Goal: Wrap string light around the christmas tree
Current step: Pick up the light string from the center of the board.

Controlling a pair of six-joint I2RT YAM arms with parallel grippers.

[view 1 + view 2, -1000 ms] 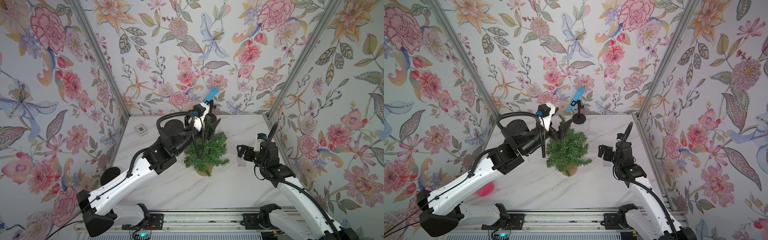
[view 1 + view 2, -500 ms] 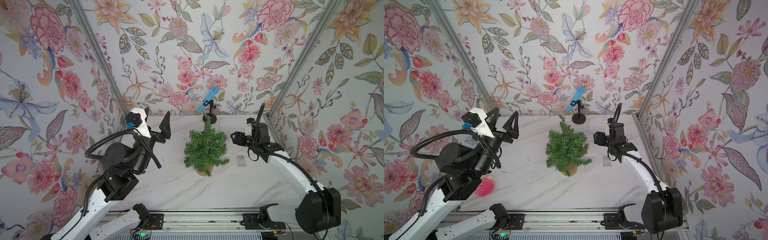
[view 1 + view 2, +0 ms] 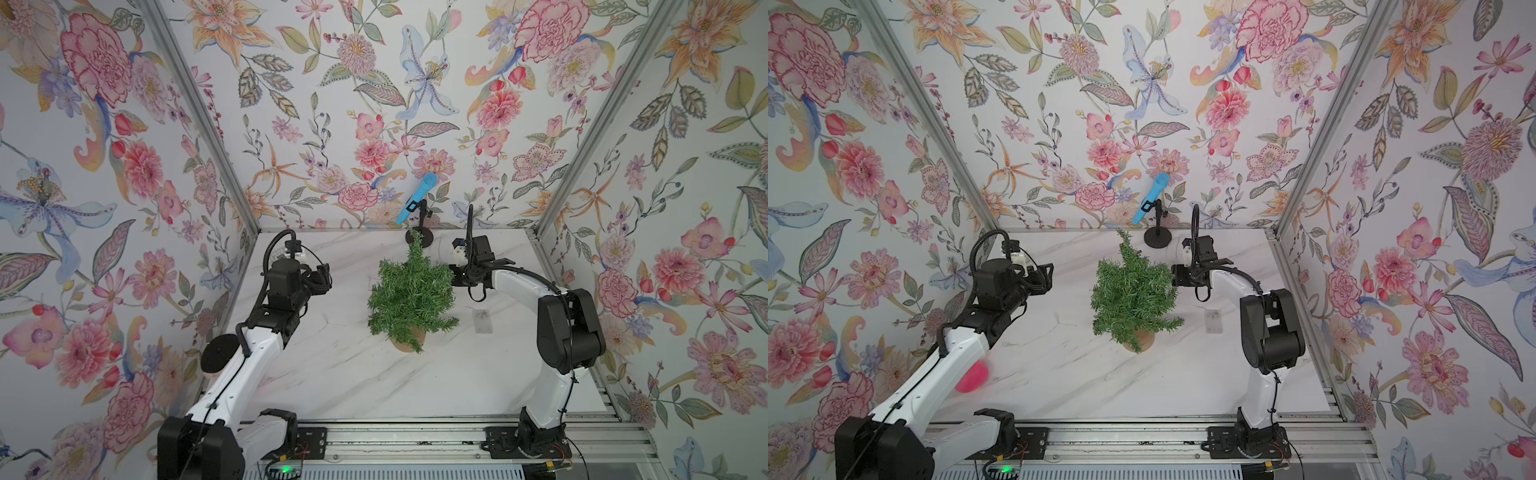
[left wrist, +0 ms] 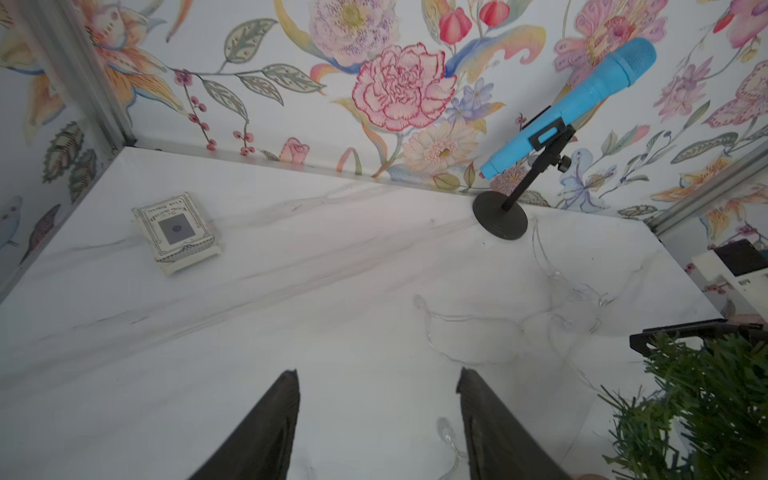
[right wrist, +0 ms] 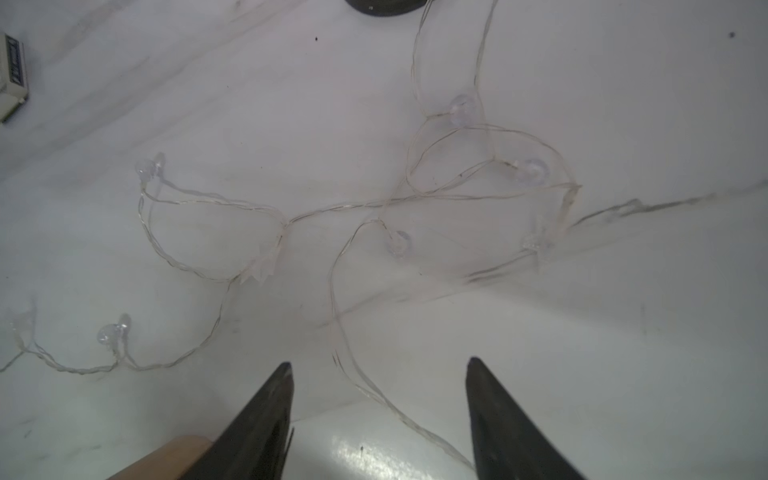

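Note:
The christmas tree point(image 3: 411, 299) point(image 3: 1131, 295) stands upright mid-table on its tan base; its needles show in the left wrist view point(image 4: 698, 407). The string light point(image 5: 415, 199) lies in loose loops on the marble behind the tree, also visible in the left wrist view point(image 4: 498, 328). Its small clear box point(image 3: 481, 320) point(image 3: 1212, 321) rests right of the tree. My right gripper point(image 5: 380, 363) point(image 3: 457, 276) hangs open over the wire; one strand runs between its fingers, untouched. My left gripper point(image 4: 376, 374) point(image 3: 322, 276) is open left of the tree, with a bulb near one finger.
A blue microphone point(image 3: 417, 199) on a black stand point(image 4: 500, 216) stands at the back wall behind the tree. A card box point(image 4: 176, 226) lies at the back left. A pink object point(image 3: 971, 376) sits front left, partly behind my left arm. Floral walls enclose three sides.
My left arm swung away from the back of the tree to its left and lowered. My right arm moved from the front right to the tree's back right. Both grippers narrowed somewhat.

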